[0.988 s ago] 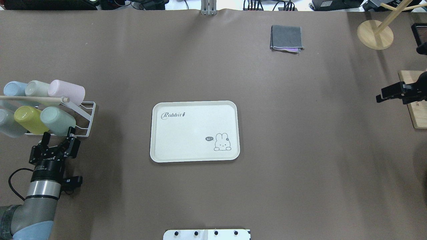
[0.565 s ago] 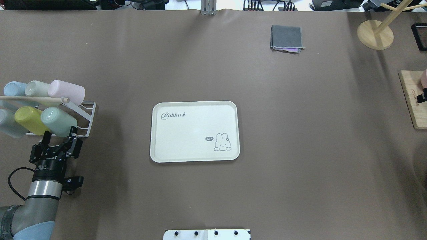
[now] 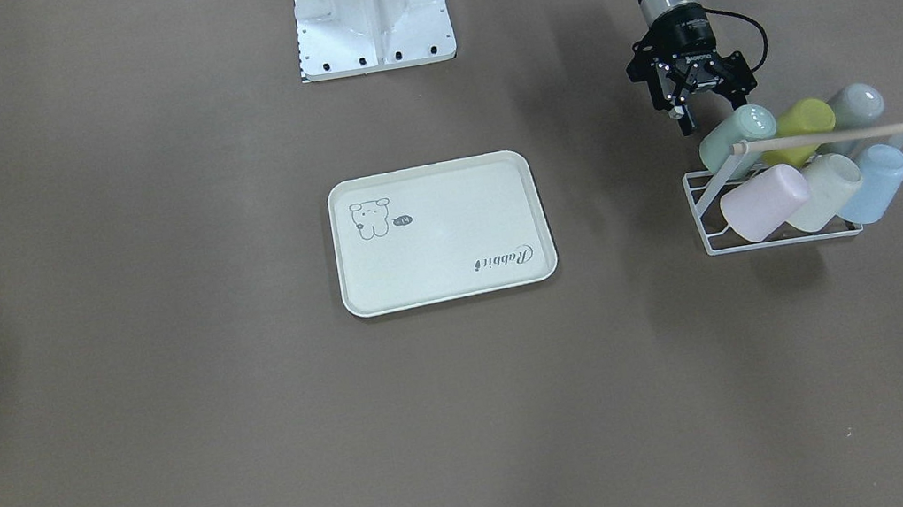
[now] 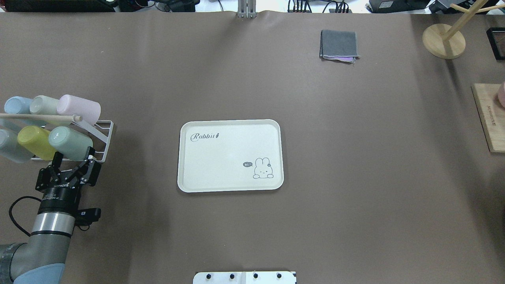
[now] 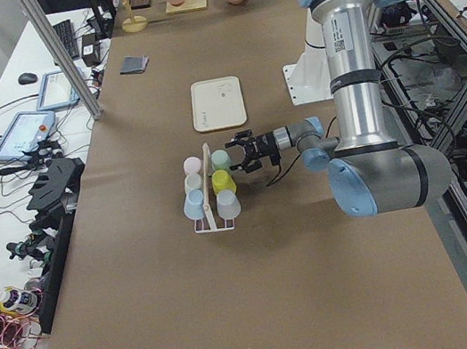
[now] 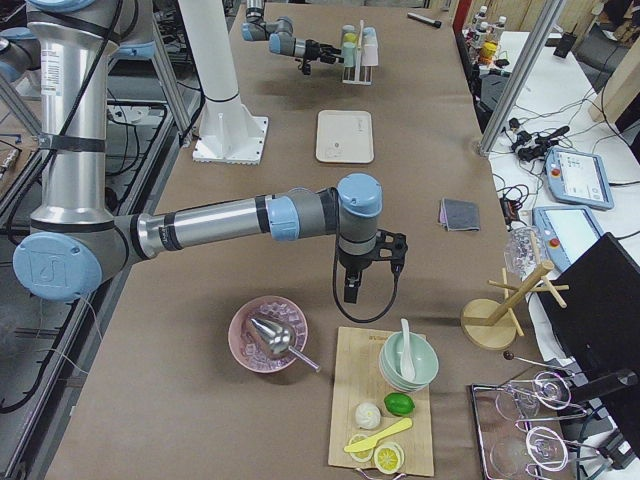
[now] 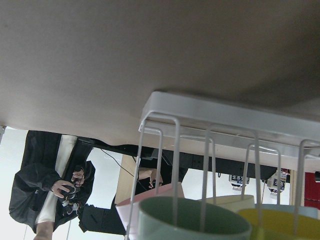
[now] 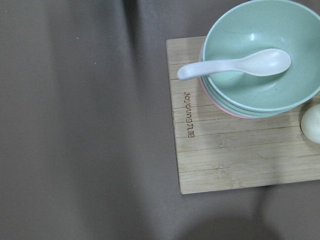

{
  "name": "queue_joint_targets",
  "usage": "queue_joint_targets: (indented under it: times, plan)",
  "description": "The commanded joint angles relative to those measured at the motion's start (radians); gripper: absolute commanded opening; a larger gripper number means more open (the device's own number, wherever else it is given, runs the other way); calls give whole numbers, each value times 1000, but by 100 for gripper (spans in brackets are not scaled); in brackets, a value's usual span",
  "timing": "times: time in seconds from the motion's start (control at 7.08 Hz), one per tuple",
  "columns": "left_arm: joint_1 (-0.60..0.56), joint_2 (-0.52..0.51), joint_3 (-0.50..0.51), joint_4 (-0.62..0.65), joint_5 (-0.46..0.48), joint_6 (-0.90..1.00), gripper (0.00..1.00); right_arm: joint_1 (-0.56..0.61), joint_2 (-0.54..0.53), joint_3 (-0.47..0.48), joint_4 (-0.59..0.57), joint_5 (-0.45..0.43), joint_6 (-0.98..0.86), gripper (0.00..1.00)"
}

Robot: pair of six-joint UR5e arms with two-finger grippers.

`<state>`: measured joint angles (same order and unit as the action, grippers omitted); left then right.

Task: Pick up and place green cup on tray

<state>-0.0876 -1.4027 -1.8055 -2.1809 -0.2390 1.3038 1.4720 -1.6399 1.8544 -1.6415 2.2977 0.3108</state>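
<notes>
The green cup (image 4: 70, 142) (image 3: 736, 136) lies tilted on a white wire rack (image 4: 103, 138), at the rack's end nearest the tray. My left gripper (image 4: 74, 156) (image 3: 713, 116) is open just behind the cup, one finger on each side of the cup's near end, not closed on it. In the left wrist view the cup's rim (image 7: 195, 220) fills the bottom edge under the rack's wires. The cream tray (image 4: 221, 157) (image 3: 449, 236) lies flat mid-table with nothing on it. My right gripper (image 6: 350, 288) hangs over the table near a wooden board; it is open.
Yellow-green (image 4: 34, 141), pink (image 4: 79, 108), cream and blue cups share the rack under a wooden rod (image 4: 39, 117). A folded grey cloth (image 4: 339, 44), a wooden stand (image 4: 444, 40) and a wooden board (image 8: 235, 150) with stacked bowls lie far right.
My left gripper has crept forward toward the rack until its fingers flank the green cup's near end. My right gripper has withdrawn out of the overhead view at the right edge.
</notes>
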Motion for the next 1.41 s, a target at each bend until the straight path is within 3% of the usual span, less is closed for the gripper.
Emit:
queue_joint_targets:
  times: [0.0,0.14,0.85,1.27]
  plan:
    - [-1,2,20,0,3,-5,97,8,18,-14,-55,0,-74,100]
    - [-3,1,25,0,3,-8,97,10,31,-11,-105,0,-128,100]
    - [-6,-2,48,0,3,-9,97,14,15,2,-98,16,-234,100]
    - [-9,-6,49,0,3,-11,92,13,15,-9,-98,23,-236,100]
